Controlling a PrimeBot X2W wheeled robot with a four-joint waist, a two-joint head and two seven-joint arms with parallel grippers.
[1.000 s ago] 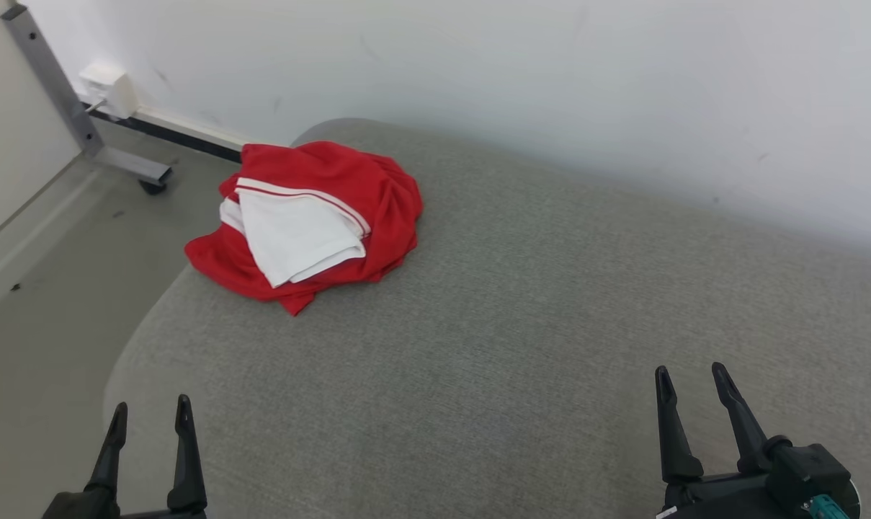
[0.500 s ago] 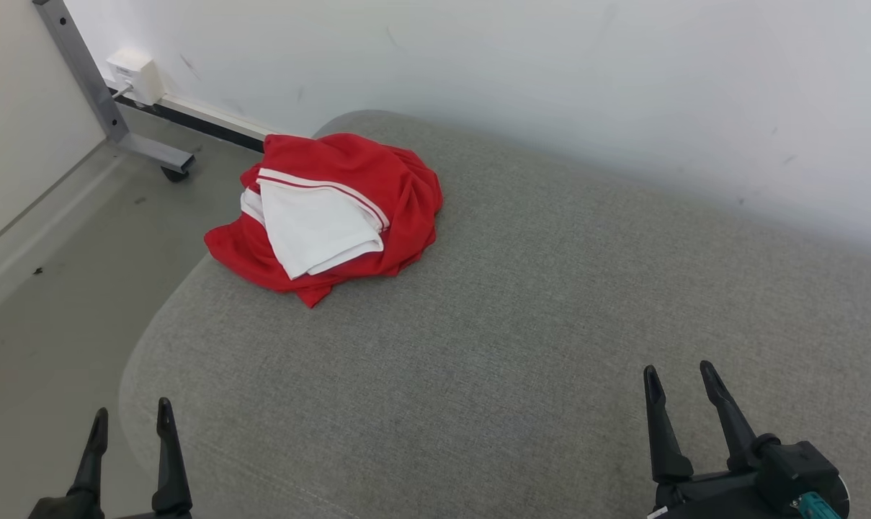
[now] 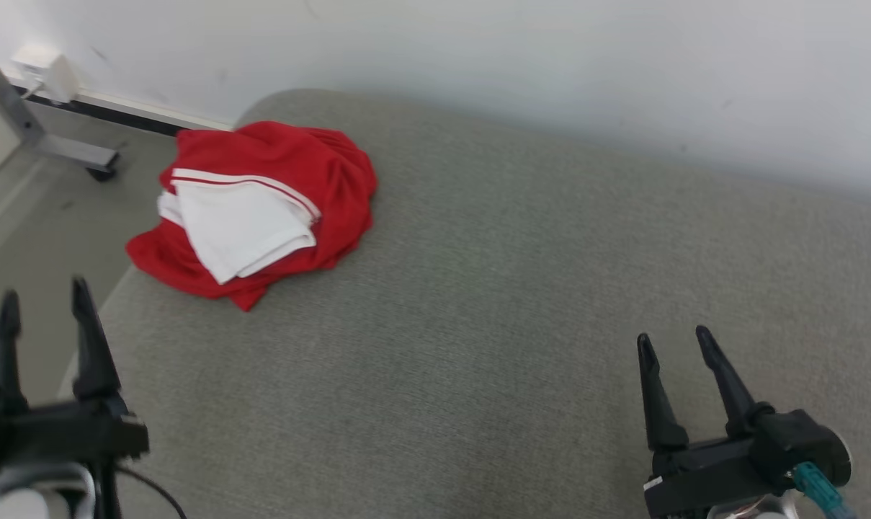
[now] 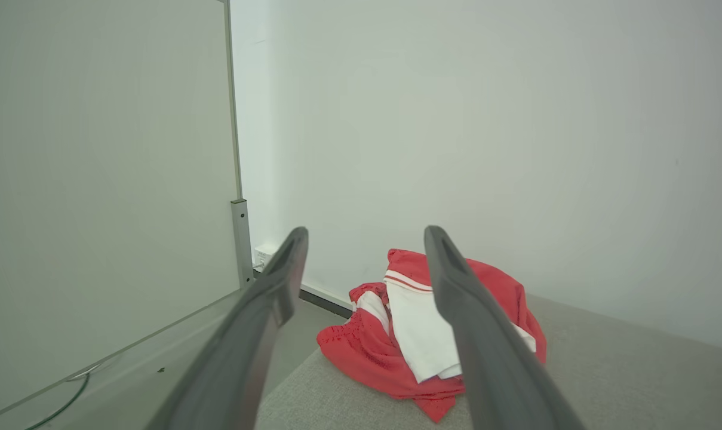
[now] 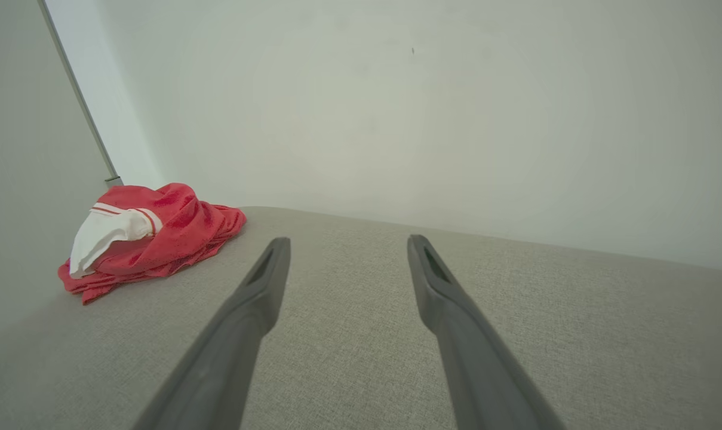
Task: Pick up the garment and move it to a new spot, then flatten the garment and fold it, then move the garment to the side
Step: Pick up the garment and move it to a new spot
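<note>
Though crumpled, garment [image 3: 251,209] diagonal, tip nearward

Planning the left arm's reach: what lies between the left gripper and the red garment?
Nothing: the head view shows only bare floor and the edge of the cushion between the left gripper and the garment.

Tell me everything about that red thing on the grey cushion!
The garment is red, with a folded white part edged by a thin red stripe. It looks like soft, mesh-like cloth. It lies crumpled in a heap, not flattened, at the far left corner of the cushion, near the wall. Only the cushion touches it.
</note>
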